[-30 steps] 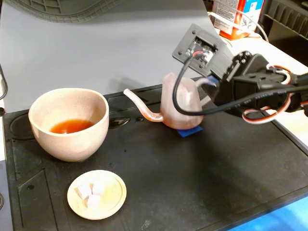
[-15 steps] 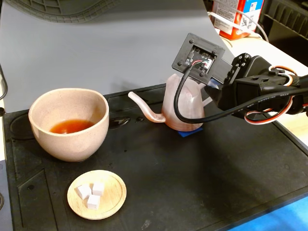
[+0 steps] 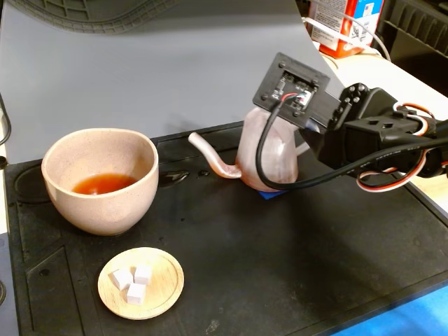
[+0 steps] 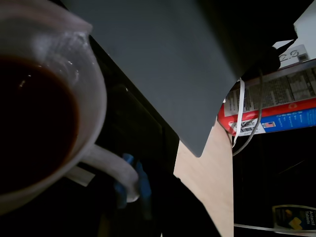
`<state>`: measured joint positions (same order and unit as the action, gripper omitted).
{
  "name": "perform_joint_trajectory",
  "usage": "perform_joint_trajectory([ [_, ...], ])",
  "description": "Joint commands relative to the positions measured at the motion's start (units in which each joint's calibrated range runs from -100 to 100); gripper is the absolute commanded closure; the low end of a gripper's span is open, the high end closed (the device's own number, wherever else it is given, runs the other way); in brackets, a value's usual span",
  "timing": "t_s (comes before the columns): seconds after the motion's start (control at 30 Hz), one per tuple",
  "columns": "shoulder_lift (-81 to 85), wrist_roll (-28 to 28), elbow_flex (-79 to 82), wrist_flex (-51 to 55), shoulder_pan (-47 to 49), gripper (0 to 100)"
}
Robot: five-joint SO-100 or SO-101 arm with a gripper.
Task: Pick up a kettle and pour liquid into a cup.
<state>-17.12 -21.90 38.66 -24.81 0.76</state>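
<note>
One kettle point(image 3: 269, 157) upright on a blue patch point(image 3: 271, 193) of the black mat point(image 3: 280, 266), one cup point(image 3: 99, 178) with orange-red liquid point(image 3: 103, 183) at left, three white cubes point(image 3: 133, 282) in one wooden dish point(image 3: 141, 283); gripper point(image 4: 129, 185) by the white handle point(image 4: 114, 165), jaws shut, grip unclear.

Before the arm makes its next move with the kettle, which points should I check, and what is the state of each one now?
1. Kettle stands upright on the mat: ok.
2. Pincer closed on the white handle: cannot tell, its tips are dark in the wrist view.
3. Liquid left inside the kettle: ok, dark liquid shows in the wrist view.
4. Cup upright, with room above its orange-red liquid: ok.
5. Wooden dish clear of the spout-to-cup path: ok.
</note>
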Motion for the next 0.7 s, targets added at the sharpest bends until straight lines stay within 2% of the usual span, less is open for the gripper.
perform_joint_trajectory([
  [0.0, 0.2, 0.1, -0.4, -1.3, 0.1, 99],
  [0.27, 0.2, 0.1, -0.6, -1.3, 0.0, 99],
  [0.3, 0.2, 0.1, -0.4, -1.3, 0.0, 94],
  [0.43, 0.1, 0.1, -0.5, -1.3, -0.3, 92],
  [0.47, 0.1, 0.0, -0.4, -1.3, 0.0, 87],
  [0.67, 0.1, -0.2, -0.4, -0.8, 1.0, 87],
])
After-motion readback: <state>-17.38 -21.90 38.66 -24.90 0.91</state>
